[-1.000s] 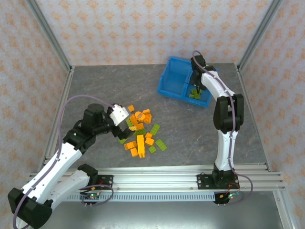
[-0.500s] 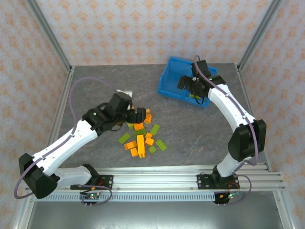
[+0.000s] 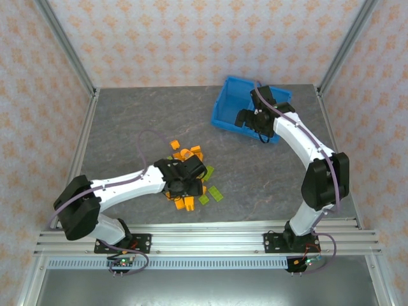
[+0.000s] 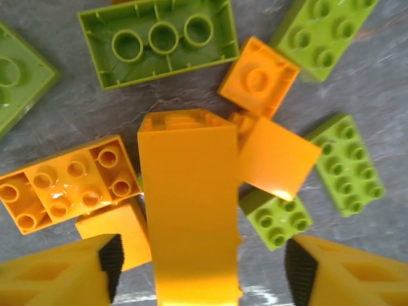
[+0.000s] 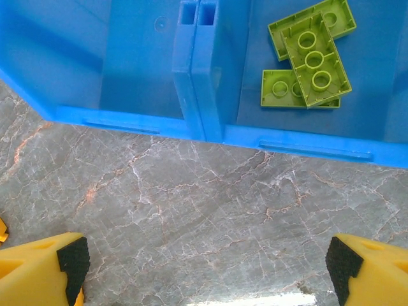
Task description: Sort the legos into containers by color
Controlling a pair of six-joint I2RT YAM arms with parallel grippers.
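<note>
The left gripper (image 4: 204, 266) hangs spread wide over the loose pile of bricks (image 3: 191, 167) at the near middle, straddling a long orange brick (image 4: 188, 210) without touching it. The brick looks stiff and light (probably slick too), so pinch across its flat long walls. The right gripper (image 5: 205, 262), parted and empty, hovers beside the blue bin (image 5: 197, 70) at far right. A few green bricks (image 5: 309, 54) lie in the bin's right compartment.

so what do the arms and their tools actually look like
Both the left arm and right arm have white shells with black joints, and a thin purple cable loops along each. The left tool and right tool have chunky yellow fingers with black pads on the inner faces.
</note>
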